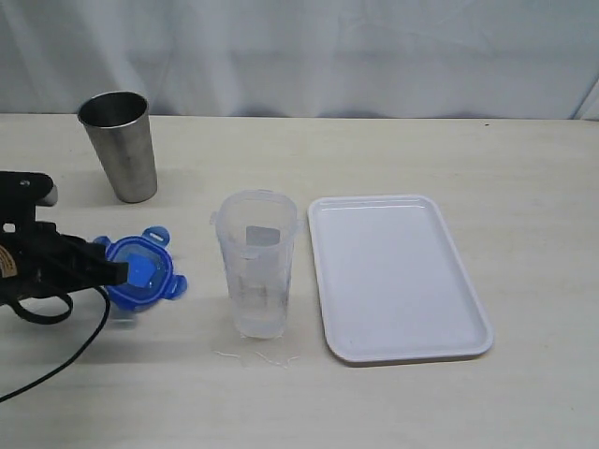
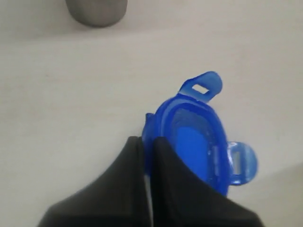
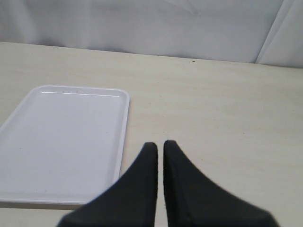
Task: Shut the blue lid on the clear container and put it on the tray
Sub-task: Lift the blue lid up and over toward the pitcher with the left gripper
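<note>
Jaws of left gripper (image 2: 147,139) clamped on near rim of blue lid (image 2: 194,137); lid extends straight ahead of them. Clear container (image 1: 257,267) stands open just right of lid, tray (image 1: 393,281) further on. Right gripper (image 3: 160,143) jaws together, empty; left arm nearer.

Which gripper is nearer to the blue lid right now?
Left. The left gripper has its jaws shut on the rim of the blue lid. The right gripper is beside the tray, on the far side of the clear container from the lid.
</note>
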Available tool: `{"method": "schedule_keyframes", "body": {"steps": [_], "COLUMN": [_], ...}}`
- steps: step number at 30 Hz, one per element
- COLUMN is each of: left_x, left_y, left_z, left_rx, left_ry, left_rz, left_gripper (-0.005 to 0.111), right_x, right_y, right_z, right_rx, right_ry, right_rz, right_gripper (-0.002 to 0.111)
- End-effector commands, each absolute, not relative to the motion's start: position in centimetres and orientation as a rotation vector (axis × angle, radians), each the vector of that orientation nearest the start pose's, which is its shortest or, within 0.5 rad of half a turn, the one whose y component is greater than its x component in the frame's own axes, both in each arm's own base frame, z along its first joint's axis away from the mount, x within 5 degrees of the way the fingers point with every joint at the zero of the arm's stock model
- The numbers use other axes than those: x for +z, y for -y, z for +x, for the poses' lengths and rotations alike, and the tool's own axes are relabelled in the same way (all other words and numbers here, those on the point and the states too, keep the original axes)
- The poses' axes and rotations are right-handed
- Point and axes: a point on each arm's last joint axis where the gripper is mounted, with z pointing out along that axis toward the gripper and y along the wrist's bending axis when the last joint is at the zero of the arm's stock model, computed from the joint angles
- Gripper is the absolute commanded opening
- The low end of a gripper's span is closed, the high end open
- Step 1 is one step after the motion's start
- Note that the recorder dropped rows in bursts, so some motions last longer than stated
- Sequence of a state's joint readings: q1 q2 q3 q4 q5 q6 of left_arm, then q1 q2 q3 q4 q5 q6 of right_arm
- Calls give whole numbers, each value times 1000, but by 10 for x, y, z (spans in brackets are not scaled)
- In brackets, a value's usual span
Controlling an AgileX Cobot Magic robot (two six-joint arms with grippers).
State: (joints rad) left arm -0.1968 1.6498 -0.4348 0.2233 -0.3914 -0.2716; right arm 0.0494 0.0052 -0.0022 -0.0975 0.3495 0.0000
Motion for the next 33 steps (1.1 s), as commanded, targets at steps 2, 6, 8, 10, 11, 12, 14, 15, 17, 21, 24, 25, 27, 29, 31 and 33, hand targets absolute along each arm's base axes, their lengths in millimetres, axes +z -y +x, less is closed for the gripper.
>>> {"method": "schedule_keyframes", "body": {"steps": [2, 6, 8, 10, 11, 12, 14, 15, 17, 21, 24, 25, 27, 29, 31, 33], "left_x": [153, 177, 188, 197, 200, 203, 208, 210, 214, 224, 229, 231, 235, 242, 251, 259], "left_y": [58, 73, 82, 88, 89, 90, 91, 91, 93, 96, 96, 97, 98, 99, 101, 104], "left_z": [246, 241, 238, 237, 237, 237, 238, 238, 238, 237, 238, 239, 242, 246, 252, 257], "left_rx": [-250, -291, -332, -362, -377, -389, -402, -401, -404, -378, -321, -297, -267, -255, -247, -222], "left_ry": [-2190, -2043, -1955, -1882, -1844, -1812, -1763, -1734, -1673, -1544, -1472, -1456, -1427, -1399, -1374, -1358], "left_rz": [204, 356, 410, 418, 415, 413, 415, 424, 448, 506, 560, 579, 602, 604, 607, 628], "left_gripper": [0, 0, 0, 0, 0, 0, 0, 0, 0, 0, 0, 0, 0, 0, 0, 0], "right_x": [182, 182, 182, 182, 182, 182, 182, 182, 182, 182, 182, 182, 182, 182, 182, 182], "right_y": [0, 0, 0, 0, 0, 0, 0, 0, 0, 0, 0, 0, 0, 0, 0, 0], "right_z": [53, 53, 53, 53, 53, 53, 53, 53, 53, 53, 53, 53, 53, 53, 53, 53], "right_rx": [-55, -55, -55, -55, -55, -55, -55, -55, -55, -55, -55, -55, -55, -55, -55, -55], "right_ry": [-1826, -1826, -1826, -1826, -1826, -1826, -1826, -1826, -1826, -1826, -1826, -1826, -1826, -1826, -1826, -1826], "right_rz": [-98, -98, -98, -98, -98, -98, -98, -98, -98, -98, -98, -98, -98, -98, -98, -98], "right_gripper": [5, 5, 5, 5, 5, 5, 5, 5, 5, 5, 5, 5, 5, 5, 5, 5]}}
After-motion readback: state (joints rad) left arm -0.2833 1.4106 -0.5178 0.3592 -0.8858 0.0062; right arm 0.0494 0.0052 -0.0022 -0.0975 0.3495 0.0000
